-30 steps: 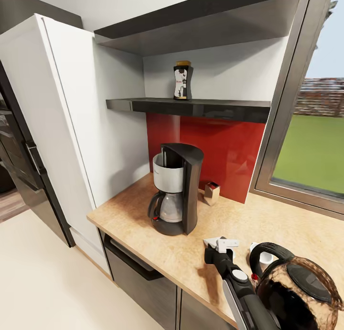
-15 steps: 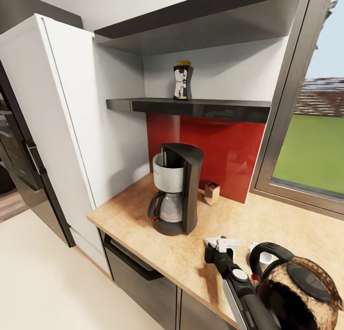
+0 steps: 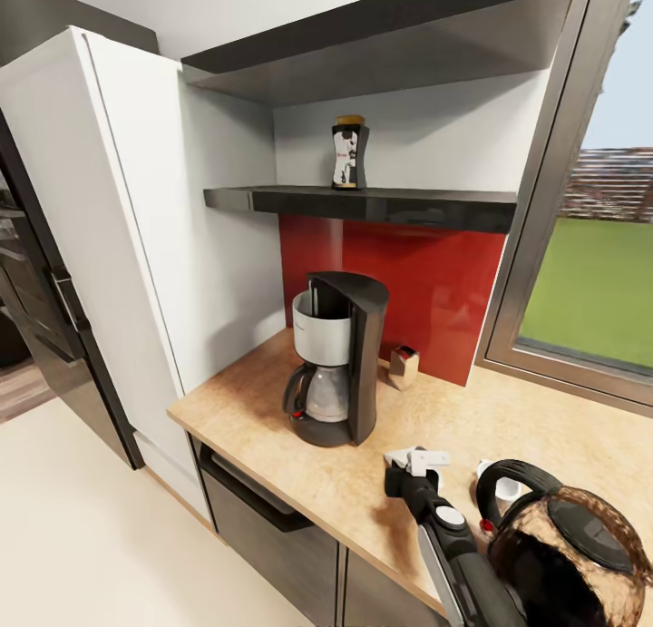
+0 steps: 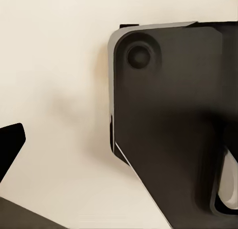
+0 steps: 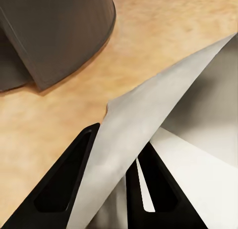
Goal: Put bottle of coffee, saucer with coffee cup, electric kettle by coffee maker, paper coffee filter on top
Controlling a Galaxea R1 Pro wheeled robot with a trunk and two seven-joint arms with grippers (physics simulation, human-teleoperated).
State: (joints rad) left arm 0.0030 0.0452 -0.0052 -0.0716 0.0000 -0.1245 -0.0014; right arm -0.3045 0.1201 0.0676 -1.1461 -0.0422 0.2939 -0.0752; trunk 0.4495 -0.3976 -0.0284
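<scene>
Paper coffee filter (image 5: 148, 129), a white creased sheet, sat clamped between the two black fingers of the right gripper (image 3: 415, 461), low over the kitchen countertop (image 3: 272, 409) in front of and to the right of the coffee maker (image 3: 337, 359), whose dark base (image 5: 54, 35) loomed near in the right wrist view. The electric kettle (image 3: 562, 554) stood close beside the right arm with the coffee cup (image 3: 501, 486) just behind it, and the bottle of coffee (image 3: 348, 152) stood upright on the kitchen shelf (image 3: 363, 202), above the machine and a small silvery shaker (image 3: 404, 366). Whether the left gripper's fingers were apart or together could not be told from its blurred dark wrist view.
</scene>
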